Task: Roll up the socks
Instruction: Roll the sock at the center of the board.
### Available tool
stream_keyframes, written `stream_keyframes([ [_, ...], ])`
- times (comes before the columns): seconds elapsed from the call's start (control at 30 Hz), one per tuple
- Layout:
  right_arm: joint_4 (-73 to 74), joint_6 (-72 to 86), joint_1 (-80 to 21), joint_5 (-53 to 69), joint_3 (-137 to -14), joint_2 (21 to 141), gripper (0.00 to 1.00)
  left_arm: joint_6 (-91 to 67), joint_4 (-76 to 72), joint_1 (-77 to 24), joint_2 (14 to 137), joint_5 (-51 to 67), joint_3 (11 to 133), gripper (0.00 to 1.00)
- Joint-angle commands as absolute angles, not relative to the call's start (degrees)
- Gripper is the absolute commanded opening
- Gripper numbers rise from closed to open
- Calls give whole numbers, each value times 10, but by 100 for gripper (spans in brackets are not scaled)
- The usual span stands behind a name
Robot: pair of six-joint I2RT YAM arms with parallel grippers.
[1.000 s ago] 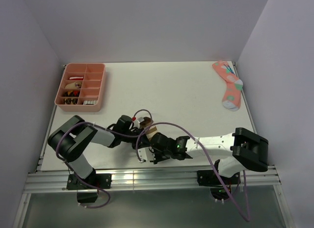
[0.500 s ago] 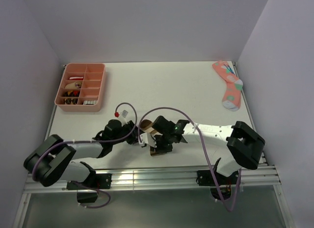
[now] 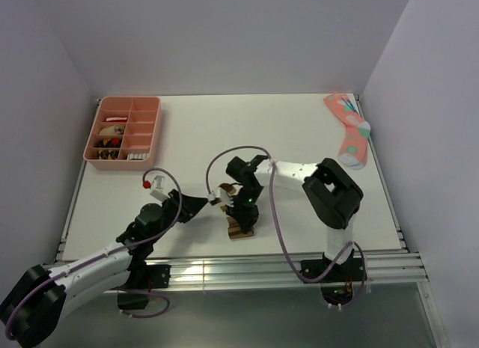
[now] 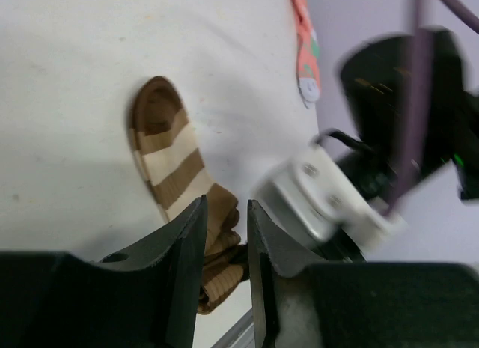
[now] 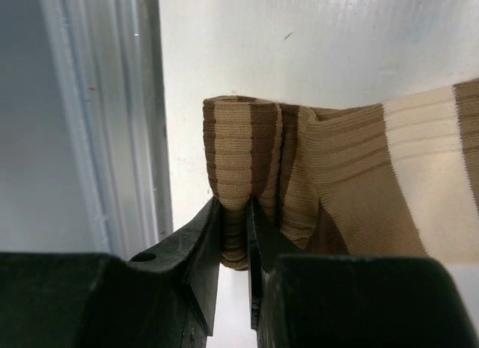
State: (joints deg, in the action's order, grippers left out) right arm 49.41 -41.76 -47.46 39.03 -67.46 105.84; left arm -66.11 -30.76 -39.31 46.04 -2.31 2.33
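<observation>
Brown-and-tan striped sock (image 4: 168, 157) lying on the desk (image 3: 299, 138) near its front edge, between the two arms. The right claw (image 5: 233, 213) is closed on the sock's rolled end, pinching the roll between its fingers just beside the metal rail (image 5: 112, 101). The left claw (image 4: 224, 206) is narrow, its jaws a slit apart over the bunched fabric; it holds nothing. A pink dotted sock (image 3: 349, 131) lies at the far right corner.
</observation>
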Motion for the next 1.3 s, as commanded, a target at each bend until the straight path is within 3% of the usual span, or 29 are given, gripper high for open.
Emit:
stream_keyframes([
  [0.0,609,-464,-446,474,-737,1103,13,-589,-316,-426,425,-78,5,33],
  [0.13,657,-479,-417,507,-780,1157,14,-509,-373,-494,451,-115,2,31],
  [0.33,667,-446,-398,506,-804,1192,14,-433,-468,-534,550,-82,13,30],
  [0.7,688,-420,-385,513,-816,1235,14,-346,-497,-548,668,18,103,38],
  [1.27,668,-400,-369,513,-801,1236,13,-324,-533,-564,824,130,163,39],
])
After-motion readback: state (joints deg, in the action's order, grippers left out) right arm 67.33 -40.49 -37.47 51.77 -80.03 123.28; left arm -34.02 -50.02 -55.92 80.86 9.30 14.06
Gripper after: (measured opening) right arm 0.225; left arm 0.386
